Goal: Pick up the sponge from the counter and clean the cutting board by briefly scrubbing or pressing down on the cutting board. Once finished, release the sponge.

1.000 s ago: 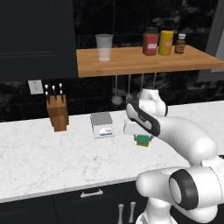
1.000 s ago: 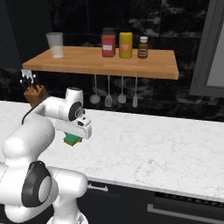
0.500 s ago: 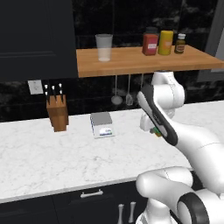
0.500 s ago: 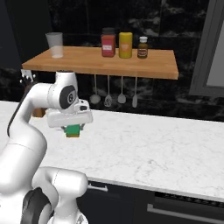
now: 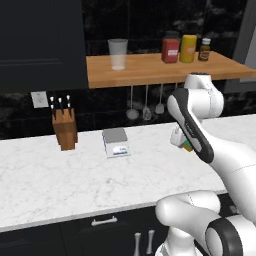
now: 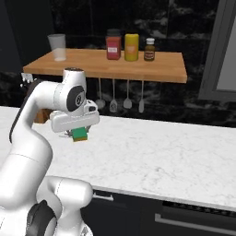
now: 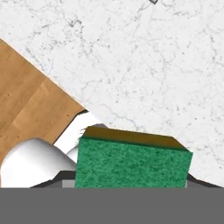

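My gripper (image 6: 79, 132) is shut on the sponge (image 6: 79, 134), a small block with a green face over a yellow layer, and holds it a little above the white marble counter (image 6: 156, 156). From the left base camera the sponge (image 5: 187, 146) peeks out beside the forearm, at the gripper (image 5: 184, 145). The hand camera has the sponge (image 7: 131, 162) close up, hiding the fingertips. A brown wooden floor shows beyond the counter's edge to the left of the sponge in that view. The cutting board is out of frame in both base views.
A knife block (image 5: 65, 129) and a small kitchen scale (image 5: 116, 142) stand at the back of the counter. Above them a wooden shelf (image 5: 165, 67) carries a glass (image 5: 118, 53) and jars, and utensils (image 5: 145, 107) hang beneath it.
The arm has straightened upward and carried the sponge to the right and slightly higher over the counter. The hand has turned. The grip has stayed shut on the sponge.
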